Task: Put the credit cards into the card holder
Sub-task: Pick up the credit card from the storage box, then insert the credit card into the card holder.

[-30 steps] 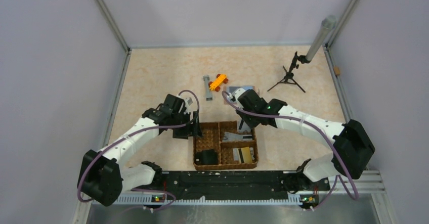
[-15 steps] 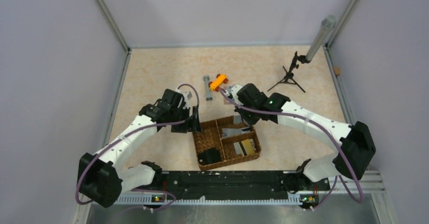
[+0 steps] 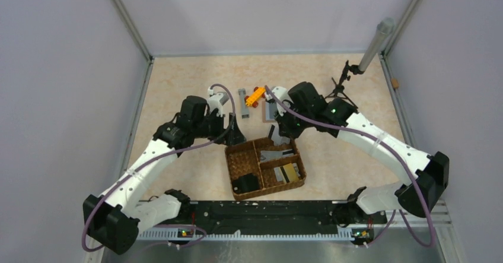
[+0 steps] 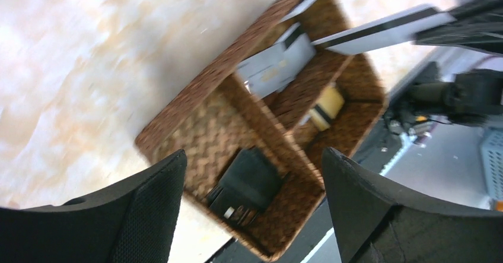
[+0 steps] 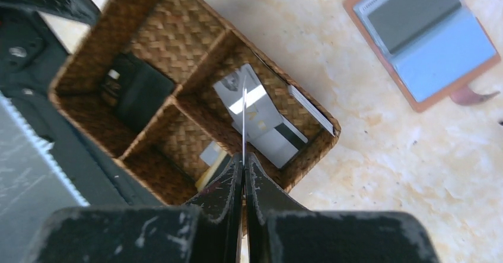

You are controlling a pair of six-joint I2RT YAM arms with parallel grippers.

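- Both arms have swung toward the far side over the last second. The right hand has closed and come up out of the basket, which now sits slightly turned.
- That hand is clamped tight on one card, light with a black stripe, gripped by one end and sticking out past the fingertips, above the basket's far right compartment.
- The left hand is spread wide and holds nothing. It hangs over the basket's far left corner, touching neither rim nor contents.
- Below the held card, grey cards lie loose in the far right compartment, one propped against the far wall.
- A gold card sits in the near right compartment, and a black block in the near left one.
- The holder lies open on the counter, just beyond the basket's far right corner. It shows a grey panel and a light blue one; whether the grey is a card already slotted I cannot tell.
- Progress, as I judge it: early. One card is picked and on its way, and several remain in the basket.
- What remains is carrying this card far and right to the holder, sliding it into a pocket, then repeating for the rest.
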